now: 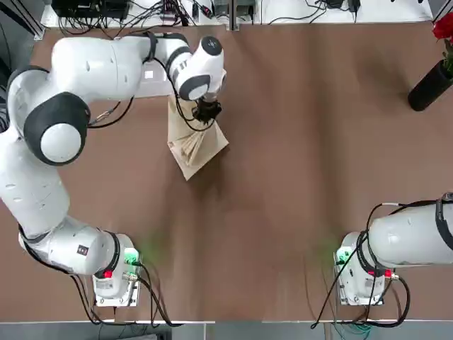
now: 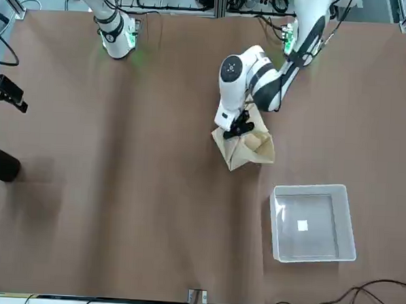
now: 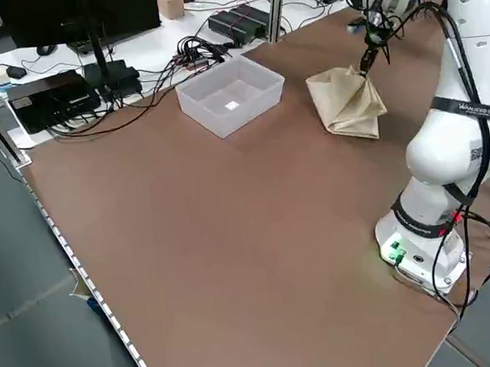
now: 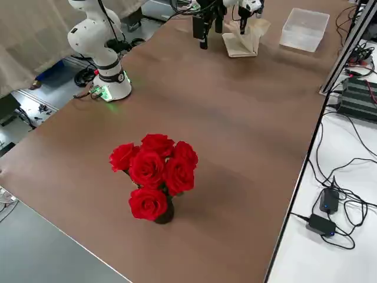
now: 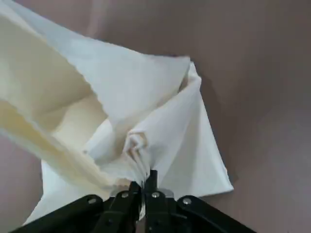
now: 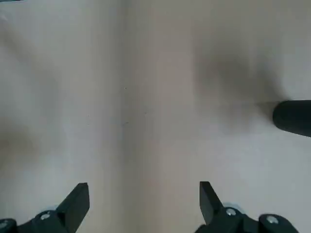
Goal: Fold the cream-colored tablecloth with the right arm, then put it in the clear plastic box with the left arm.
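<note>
The cream-colored tablecloth [image 1: 197, 144] lies folded and crumpled on the brown table, left of centre, with one bunched part pulled up into a peak. My left gripper [image 5: 144, 187] is shut on that peak of the tablecloth [image 5: 146, 116]. The same grip shows in the front view, where the left gripper [image 2: 240, 127] stands over the tablecloth [image 2: 249, 149]. Beyond it, on the table's far left, the clear plastic box [image 2: 312, 254] sits with only a white label inside. My right arm [image 1: 410, 237] is parked at the near right; the right gripper [image 6: 143, 199] hangs open over bare table.
A black vase [image 1: 430, 86] of red roses [image 4: 156, 174] stands at the far right of the table. Cables and electronics [image 3: 82, 86] lie past the table's far edge, behind the box [image 3: 214, 122].
</note>
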Tool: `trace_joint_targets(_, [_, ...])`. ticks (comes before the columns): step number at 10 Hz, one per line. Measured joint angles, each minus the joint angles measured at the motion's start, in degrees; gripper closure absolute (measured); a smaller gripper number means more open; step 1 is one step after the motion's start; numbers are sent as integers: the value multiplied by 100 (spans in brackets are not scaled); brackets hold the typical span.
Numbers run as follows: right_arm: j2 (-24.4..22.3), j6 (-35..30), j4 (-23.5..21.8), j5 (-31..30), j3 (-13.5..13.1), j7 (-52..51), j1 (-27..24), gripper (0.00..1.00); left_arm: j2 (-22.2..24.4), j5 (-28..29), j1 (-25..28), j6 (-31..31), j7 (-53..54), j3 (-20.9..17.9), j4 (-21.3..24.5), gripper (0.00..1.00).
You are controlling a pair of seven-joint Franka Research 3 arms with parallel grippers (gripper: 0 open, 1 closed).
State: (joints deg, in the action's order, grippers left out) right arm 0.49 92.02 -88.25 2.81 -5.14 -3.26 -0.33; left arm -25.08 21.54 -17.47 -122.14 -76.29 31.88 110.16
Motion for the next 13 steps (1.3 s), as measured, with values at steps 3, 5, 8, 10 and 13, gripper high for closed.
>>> trace_joint_targets(3, [-19,86,-107,-14,7,0,29,0,-141,4,-430,-17,-522,23,-5,89])
trace_joint_targets(5, [-39,193,-280,-34,23,0,75,0,-190,4,-508,-30,-552,73,-67,70])
trace_joint_targets(8, [-36,312,-308,-184,29,0,96,0,-201,4,-479,-25,-365,170,-266,25])
trace_joint_targets(10, [-32,328,-316,-187,32,0,146,0,-130,-6,-404,164,72,226,-484,0])
trace_joint_targets(13, [21,380,-358,-264,45,-2,260,0,265,-492,-68,563,1356,203,-786,0])
